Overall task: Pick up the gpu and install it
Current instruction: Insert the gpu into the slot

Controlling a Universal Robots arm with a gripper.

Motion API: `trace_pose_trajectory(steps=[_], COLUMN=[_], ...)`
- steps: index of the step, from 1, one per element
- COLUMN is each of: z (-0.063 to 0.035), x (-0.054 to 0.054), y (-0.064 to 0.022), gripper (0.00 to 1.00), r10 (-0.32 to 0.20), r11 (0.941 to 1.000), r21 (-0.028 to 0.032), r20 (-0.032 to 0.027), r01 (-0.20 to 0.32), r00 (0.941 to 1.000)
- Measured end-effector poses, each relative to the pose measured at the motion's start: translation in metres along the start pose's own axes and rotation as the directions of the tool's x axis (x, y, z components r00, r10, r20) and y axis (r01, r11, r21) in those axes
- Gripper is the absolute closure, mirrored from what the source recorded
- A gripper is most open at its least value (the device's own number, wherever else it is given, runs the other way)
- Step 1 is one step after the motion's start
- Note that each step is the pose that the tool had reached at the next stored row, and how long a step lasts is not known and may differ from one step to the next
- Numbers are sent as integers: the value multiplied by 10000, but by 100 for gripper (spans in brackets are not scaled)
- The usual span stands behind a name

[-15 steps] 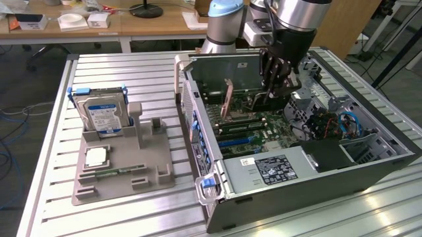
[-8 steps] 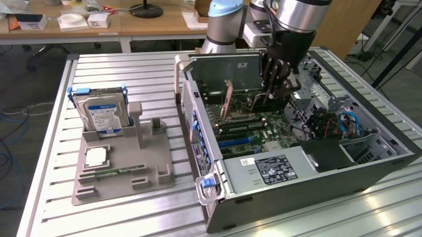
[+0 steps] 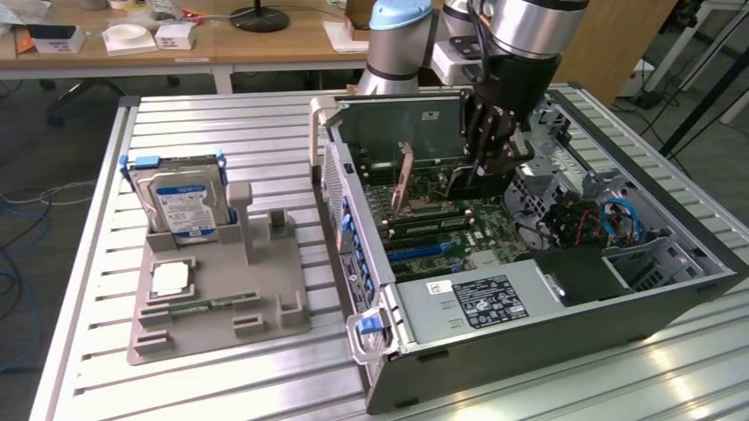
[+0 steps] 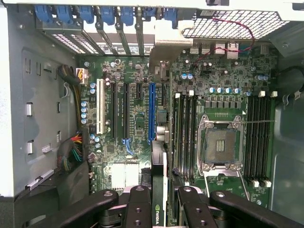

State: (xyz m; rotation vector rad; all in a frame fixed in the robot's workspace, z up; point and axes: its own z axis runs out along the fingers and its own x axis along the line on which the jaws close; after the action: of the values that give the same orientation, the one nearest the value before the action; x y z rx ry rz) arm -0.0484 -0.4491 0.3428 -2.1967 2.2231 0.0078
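My gripper hangs inside the open computer case, above the motherboard. In the wrist view the gripper is shut on the gpu, a thin card seen edge-on with a black face and a logo. The card runs away from the black fingers toward the rear slot openings. It hovers nearly in line with the long blue slot, just beside it and above the board. A pale metal bracket shows at the card's far end.
A grey fixture on the slatted table holds a silver hard drive with a blue label and a slim green memory stick. Inside the case are a power supply, memory slots and the CPU socket.
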Motion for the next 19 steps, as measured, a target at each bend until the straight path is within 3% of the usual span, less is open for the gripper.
trace_pose_trajectory(steps=[7, 19], z=[7, 111], x=[0, 43], y=[0, 3], gripper=[74, 74], r10=[0, 264], r11=[10000, 9997], r21=[2, 4], r20=[4, -3], r01=[0, -264], r00=[10000, 9997])
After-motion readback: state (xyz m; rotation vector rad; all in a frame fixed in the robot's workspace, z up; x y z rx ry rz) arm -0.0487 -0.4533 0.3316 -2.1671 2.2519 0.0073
